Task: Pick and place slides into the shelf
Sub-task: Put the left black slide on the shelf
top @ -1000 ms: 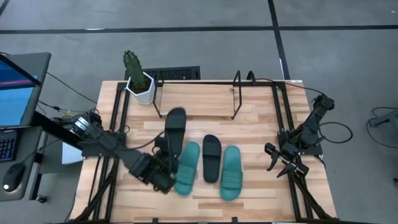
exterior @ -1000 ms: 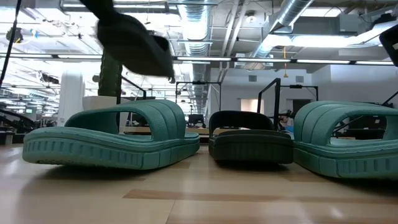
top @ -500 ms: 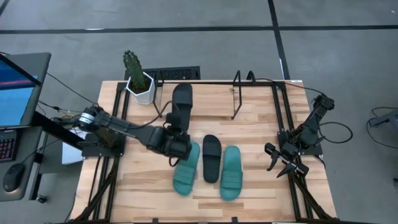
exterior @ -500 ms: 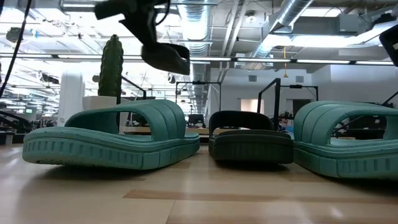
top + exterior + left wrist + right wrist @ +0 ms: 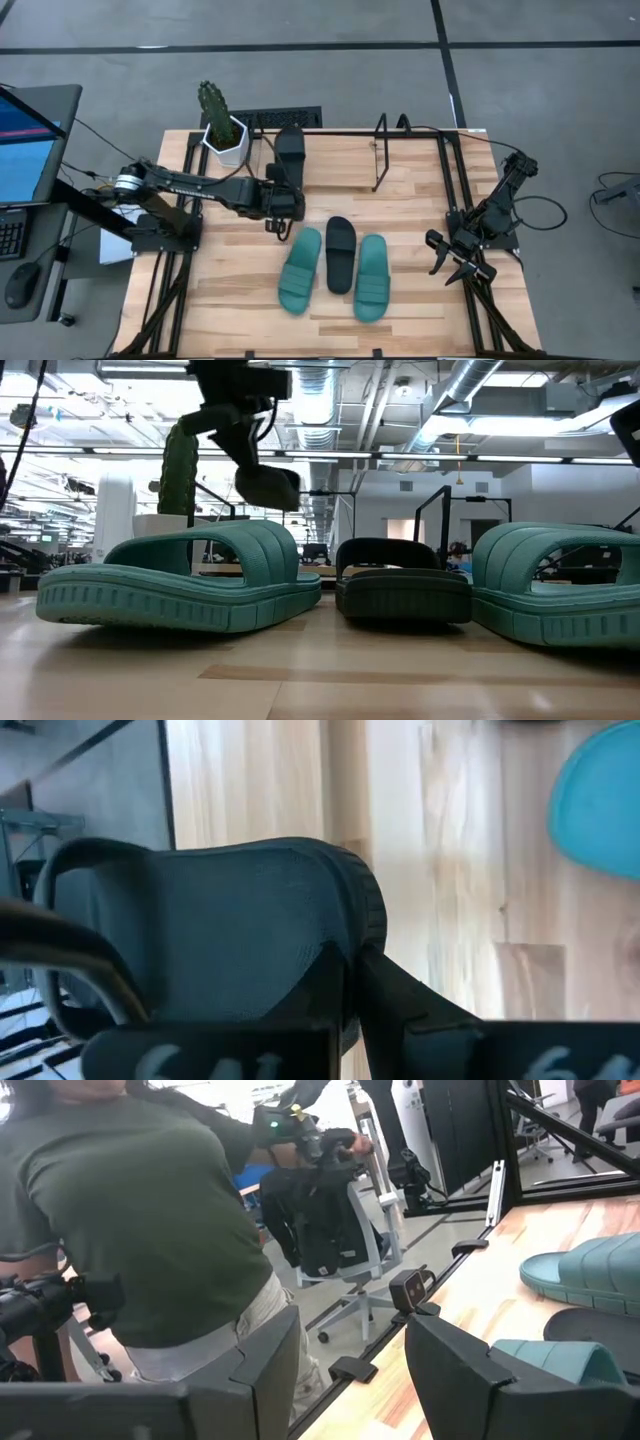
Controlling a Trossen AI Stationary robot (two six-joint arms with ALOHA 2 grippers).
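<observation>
My left gripper [image 5: 283,197] is shut on one black slide [image 5: 290,152] and holds it in the air near the shelf's left end frame [image 5: 256,152]. The low view shows this slide [image 5: 266,485] above the table, behind the others. The shelf's right end frame [image 5: 380,152] stands farther right on the light wood. Lying soles down on the table are a teal slide [image 5: 300,270], the other black slide [image 5: 340,254] and a second teal slide [image 5: 372,277]. My right gripper [image 5: 447,262] waits open at the table's right edge. My left gripper pinches the black slide's sole at its near end [image 5: 345,935] between the two fingers [image 5: 400,1005]. The fingers lie across the slide, coming from the table's left side. The slide is lifted clear, with its strap [image 5: 60,890] and other end reaching toward the far edge.
A cactus in a white pot [image 5: 222,128] stands at the far left corner, close to the shelf's left end. Black arm-mount frames [image 5: 180,220] run along both side edges. A laptop [image 5: 25,140] sits off the table's left. A person in a green shirt [image 5: 130,1210] stands beyond the near edge.
My left gripper, still shut on the black slide, has carried it from beside the left teal slide toward the table's far edge, up to the shelf's left end. The slide stays lifted clear and points at the far edge. The other slides have not moved.
</observation>
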